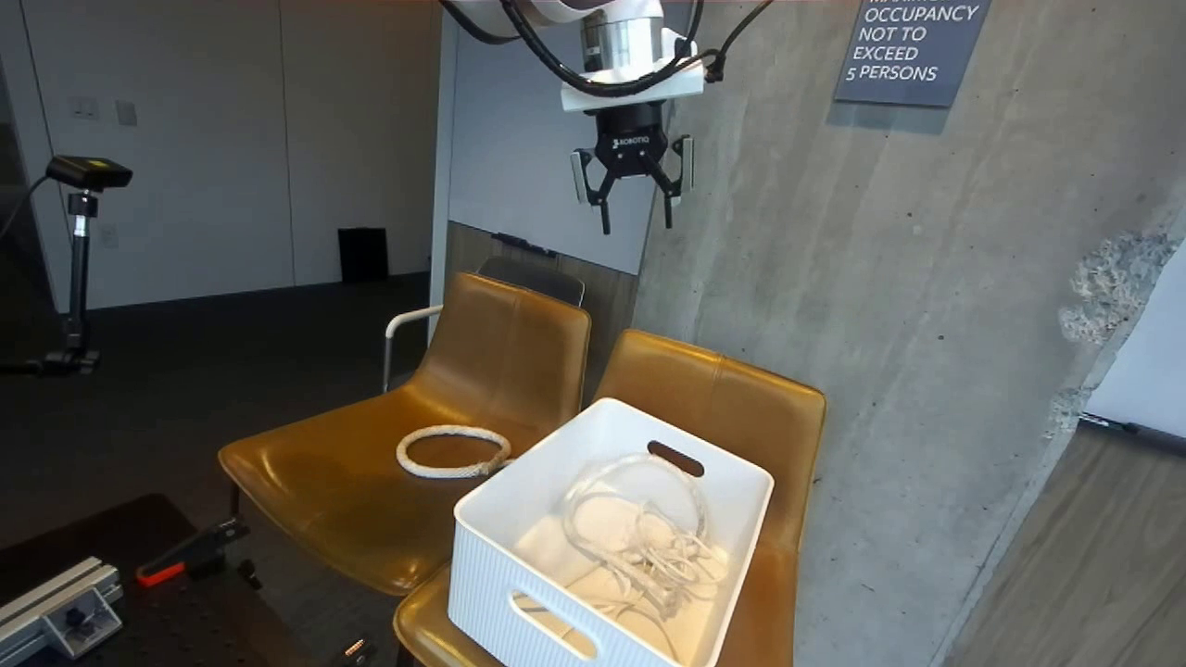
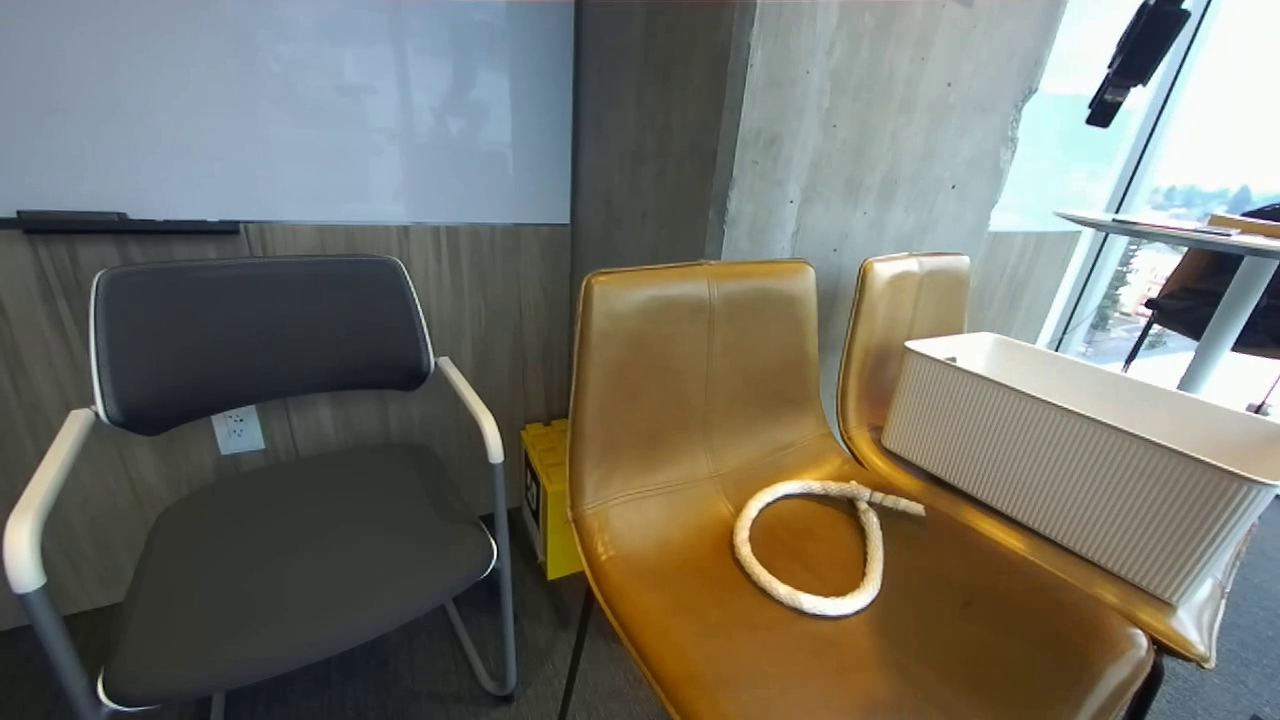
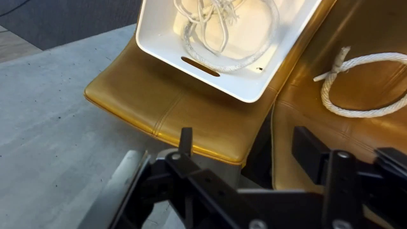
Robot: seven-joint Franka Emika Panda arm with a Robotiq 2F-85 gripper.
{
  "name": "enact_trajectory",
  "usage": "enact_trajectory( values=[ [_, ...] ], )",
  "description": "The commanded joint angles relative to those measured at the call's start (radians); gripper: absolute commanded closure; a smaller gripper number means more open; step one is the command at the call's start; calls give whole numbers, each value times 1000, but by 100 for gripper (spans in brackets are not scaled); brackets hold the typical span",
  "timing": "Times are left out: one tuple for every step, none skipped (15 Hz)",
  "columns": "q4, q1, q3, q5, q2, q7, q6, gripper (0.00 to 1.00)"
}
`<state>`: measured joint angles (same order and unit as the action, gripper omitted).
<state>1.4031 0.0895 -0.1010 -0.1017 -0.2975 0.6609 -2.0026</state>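
Jaws: well parted, empty, high overhead. White rope loop (image 1: 454, 431): on leather chair (image 1: 315, 472), at ten o'clock from white plastic bin (image 1: 486, 579) in an exterior view. Contents: tangled cords (image 1: 672, 560). Possible faults: snagging, from loose tangle; bin displacement, from sideways contact.

A grey concrete wall (image 1: 889, 324) with an occupancy sign (image 1: 911, 51) rises behind two tan chairs (image 2: 660, 400) set side by side, a dark armchair (image 2: 300, 530) stands below a whiteboard (image 2: 290, 110) in front of wood-grain panelling (image 2: 510, 310), the floor (image 1: 232, 371) is dark, and a bright window (image 2: 1240, 110) glows near a pale table (image 2: 1190, 240).
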Motion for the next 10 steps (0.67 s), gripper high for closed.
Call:
enact_trajectory(
  values=[
    [94,-53,76,-38,48,0,-100,0],
    [117,-69,97,-41,43,-1,-138,0],
    [135,-78,115,-36,40,8,-163,0],
    [163,-90,131,-36,27,6,-203,0],
    [191,-98,145,-35,24,10,-229,0],
    [226,-109,155,-43,10,2,-265,0],
    [258,-116,163,-50,6,-1,-289,0],
    [289,-128,169,-67,-9,-13,-319,0],
    [322,-138,172,-87,-19,-22,-344,0],
    [354,-146,175,-105,-27,-30,-368,0]
  ],
)
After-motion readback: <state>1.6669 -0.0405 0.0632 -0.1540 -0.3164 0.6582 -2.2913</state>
